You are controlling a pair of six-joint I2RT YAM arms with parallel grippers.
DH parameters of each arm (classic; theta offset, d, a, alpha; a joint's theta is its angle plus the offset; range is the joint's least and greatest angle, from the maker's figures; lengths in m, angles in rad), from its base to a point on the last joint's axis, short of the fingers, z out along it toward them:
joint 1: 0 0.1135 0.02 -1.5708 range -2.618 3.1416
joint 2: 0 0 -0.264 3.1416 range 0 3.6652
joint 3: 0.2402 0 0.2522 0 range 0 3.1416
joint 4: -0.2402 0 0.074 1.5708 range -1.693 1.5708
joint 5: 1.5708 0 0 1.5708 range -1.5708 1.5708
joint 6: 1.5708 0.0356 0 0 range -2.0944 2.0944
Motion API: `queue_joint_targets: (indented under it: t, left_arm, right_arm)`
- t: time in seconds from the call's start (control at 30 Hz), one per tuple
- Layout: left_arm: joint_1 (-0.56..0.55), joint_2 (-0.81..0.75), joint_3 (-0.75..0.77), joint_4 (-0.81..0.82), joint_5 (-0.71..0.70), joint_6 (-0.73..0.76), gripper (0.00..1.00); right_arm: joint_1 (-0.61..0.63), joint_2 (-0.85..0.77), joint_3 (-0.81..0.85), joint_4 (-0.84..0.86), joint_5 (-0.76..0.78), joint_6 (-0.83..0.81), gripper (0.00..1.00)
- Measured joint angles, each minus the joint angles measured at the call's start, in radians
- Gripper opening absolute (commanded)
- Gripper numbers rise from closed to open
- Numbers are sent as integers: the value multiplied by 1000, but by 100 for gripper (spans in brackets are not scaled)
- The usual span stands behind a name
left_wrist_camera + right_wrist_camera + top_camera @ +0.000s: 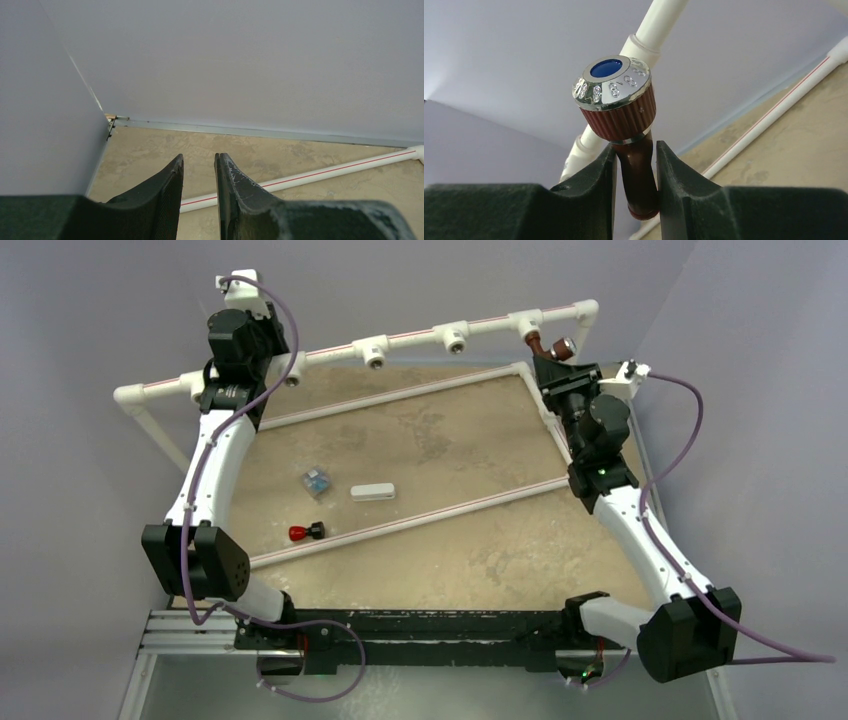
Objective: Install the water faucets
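The right gripper (635, 150) clamps the faucet (616, 100) by its neck at the far-right tee (527, 322), while the left gripper (199, 160) hovers narrowly parted and empty, so a tilted stem could cross-thread, or the smooth neck could slip in the jaws during turning.

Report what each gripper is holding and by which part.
Right gripper: the reddish-brown faucet, pinched by its smooth neck just below the ribbed knob. Left gripper: nothing between its fingers.

glossy reddish-brown chrome-topped faucet (624, 125); matt mottled tan table (450, 440); smooth white plastic pipe (410, 336)
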Motion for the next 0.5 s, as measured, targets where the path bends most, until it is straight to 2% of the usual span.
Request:
queue_joint_targets:
  t: [0.1, 0.2, 0.33, 0.5]
  left_arm:
    - [0, 0, 0, 0, 0, 0, 28]
    - [1, 0, 0, -2, 1, 0, 28]
    - [0, -2, 0, -7, 7, 0, 28]
    - [-3, -5, 0, -14, 18, 0, 28]
  right_arm:
    - [-3, -4, -23, 31, -1, 74, 42]
    - [-5, -10, -25, 39, 4, 130, 57]
    - [-6, -36, -27, 35, -2, 135, 68]
    - [-10, -88, -27, -16, -39, 66, 78]
